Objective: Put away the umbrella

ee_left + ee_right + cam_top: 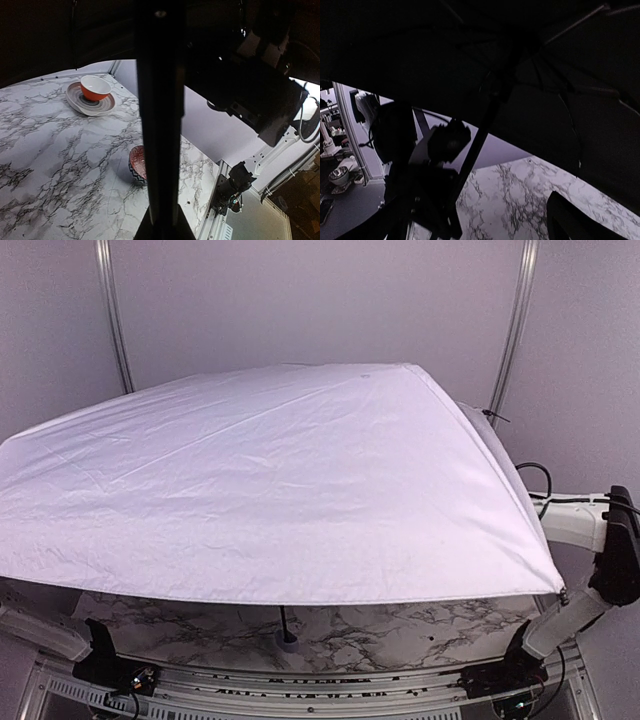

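1. The umbrella [280, 480], a compact folding one with a pale lavender fabric canopy and a black underside, stood open over the desk. From above, its canopy filled most of the view and hid nearly everything beneath. The frame cut off the canopy's left edge.
2. The white marble-patterned desk [400, 625] showed from above only as a strip along the near edge. More of it showed in the left wrist view, under the canopy.
3. The right arm [575, 525], white with black joints, reached in under the canopy's right corner, so its wrist was hidden from above. The left arm [40, 630] was mostly cut off at the lower left.
4. The umbrella's thin black shaft [160, 125] ran up the middle of the left wrist view, close and blurred. From above, only its lowest stretch showed.
5. A round grey striped plate [102, 107] lay far across the desk, with an orange bowl with a white inside [95, 86] sitting on it.
6. A small red patterned bowl [136, 162] sat nearer, with its right part hidden behind the shaft.
7. The left fingers [144, 234] appeared as a dark wedge at the foot of the shaft, clenched on it.
8. Both of the right fingers [570, 220] could be made out in the shadow. They were spread wide and gripped nothing.
9. The small lavender handle [287, 642] sat at the shaft's lower end by the desk's near edge. Whether it touched the desk could not be told.
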Action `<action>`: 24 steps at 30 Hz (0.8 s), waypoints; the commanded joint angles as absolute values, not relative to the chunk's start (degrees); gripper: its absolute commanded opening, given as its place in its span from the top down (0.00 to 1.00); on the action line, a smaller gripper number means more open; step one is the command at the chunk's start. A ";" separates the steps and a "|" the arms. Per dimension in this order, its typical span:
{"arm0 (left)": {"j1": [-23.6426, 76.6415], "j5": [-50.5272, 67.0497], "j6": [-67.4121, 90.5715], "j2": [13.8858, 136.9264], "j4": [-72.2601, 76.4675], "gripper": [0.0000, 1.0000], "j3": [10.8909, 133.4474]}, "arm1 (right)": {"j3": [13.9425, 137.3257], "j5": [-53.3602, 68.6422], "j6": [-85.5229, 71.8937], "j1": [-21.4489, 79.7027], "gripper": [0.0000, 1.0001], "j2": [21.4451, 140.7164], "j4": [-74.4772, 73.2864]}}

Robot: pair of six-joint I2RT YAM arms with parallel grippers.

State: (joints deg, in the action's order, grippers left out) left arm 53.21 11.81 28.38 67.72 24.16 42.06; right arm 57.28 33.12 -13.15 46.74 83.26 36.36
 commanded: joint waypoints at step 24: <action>58.96 18.71 23.74 74.92 29.79 1.00 50.34 | 64.48 40.29 -23.60 49.59 0.41 92.76 44.59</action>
